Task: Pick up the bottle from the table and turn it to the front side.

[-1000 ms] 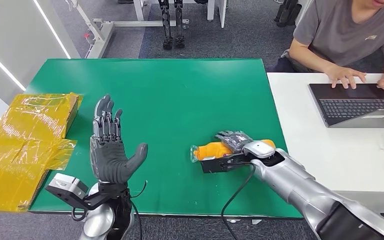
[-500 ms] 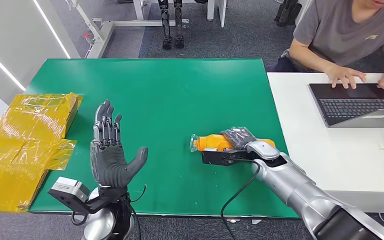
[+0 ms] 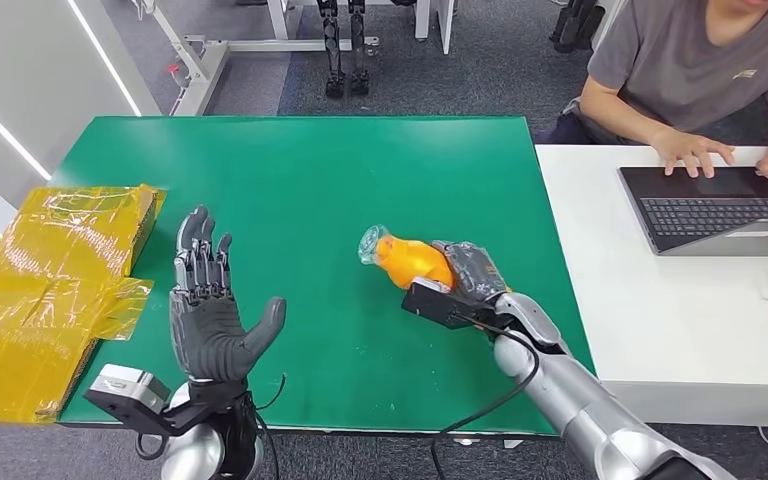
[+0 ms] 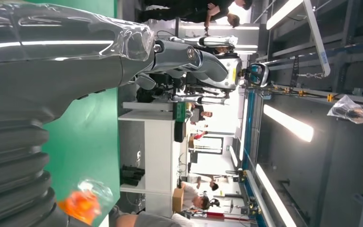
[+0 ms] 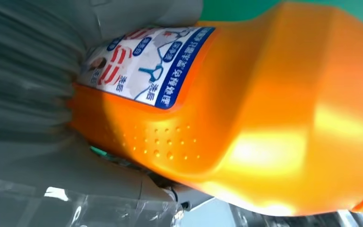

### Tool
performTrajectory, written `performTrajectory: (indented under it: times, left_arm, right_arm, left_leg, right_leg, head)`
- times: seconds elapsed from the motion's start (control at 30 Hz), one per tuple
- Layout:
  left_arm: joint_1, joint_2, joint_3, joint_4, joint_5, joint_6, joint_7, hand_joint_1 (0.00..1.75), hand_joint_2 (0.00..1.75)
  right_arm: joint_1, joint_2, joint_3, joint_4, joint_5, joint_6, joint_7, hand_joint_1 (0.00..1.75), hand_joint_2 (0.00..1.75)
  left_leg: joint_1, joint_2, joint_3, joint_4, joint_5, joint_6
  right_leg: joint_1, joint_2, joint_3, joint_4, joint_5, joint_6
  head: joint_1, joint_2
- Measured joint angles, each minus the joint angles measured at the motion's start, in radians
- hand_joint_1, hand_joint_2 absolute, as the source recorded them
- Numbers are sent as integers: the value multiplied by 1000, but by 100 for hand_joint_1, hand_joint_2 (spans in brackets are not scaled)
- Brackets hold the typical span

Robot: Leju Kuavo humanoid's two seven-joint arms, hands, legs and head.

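Over the green table point(image 3: 310, 180), right of centre, my right hand point(image 3: 470, 272) grips the orange bottle point(image 3: 412, 260) round its body — lifted off the surface and tilted, clear cap end pointing up and away toward the table's middle. Bottle's glossy orange plastic w/ a waisted shape and a clear wrap over the neck. Right wrist view adds what the head view can't: a white label point(image 5: 144, 64) w/ a blue border, red and blue print, plus a patch of small raised dots on the orange below it; label sits right against my hand's grey cover, so it faces the palm side. My left hand point(image 3: 205, 315) is raised near the table's near-left edge, fingers pointing up and apart, holding nothing. Left wrist view catches the bottle point(image 4: 82, 204) small and blurred past my thumb, and a lit room w/ other robots and people beyond. Yellow wrapped box point(image 3: 55, 275) lies at the table's left edge. On the white desk point(image 3: 660, 300) beside the table, a person point(image 3: 695, 70) in a grey shirt has both hands on a laptop point(image 3: 715, 205).
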Motion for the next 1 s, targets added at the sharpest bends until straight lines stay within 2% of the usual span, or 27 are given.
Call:
performTrajectory:
  times: [0.33,0.6,0.8,1.0]
  left_arm:
    - [-3,2,3,0,15,-34,0,0,175]
    - [-53,7,5,16,77,-203,0,0,175]
    - [-134,8,5,101,120,-321,10,0,175]
    - [-204,7,5,191,152,-382,16,0,175]
  right_arm:
    - [89,10,-93,-127,-28,-85,-110,175,175]
    - [143,10,-135,-234,-42,-115,-195,175,175]
    - [128,28,-142,-251,-31,-94,-259,175,175]
    - [71,61,-145,-236,-26,-83,-296,175,175]
  left_leg:
    - [0,0,-1,0,0,0]
    - [0,0,-2,0,0,0]
    - [0,0,-2,0,0,0]
    - [0,0,-2,0,1,0]
  right_leg:
    - [0,0,-2,0,0,0]
    - [0,0,-3,0,0,0]
    - [0,0,-3,0,0,0]
    - [0,0,-3,1,0,0]
  head:
    - [0,0]
    - [0,0]
    - [0,0]
    - [0,0]
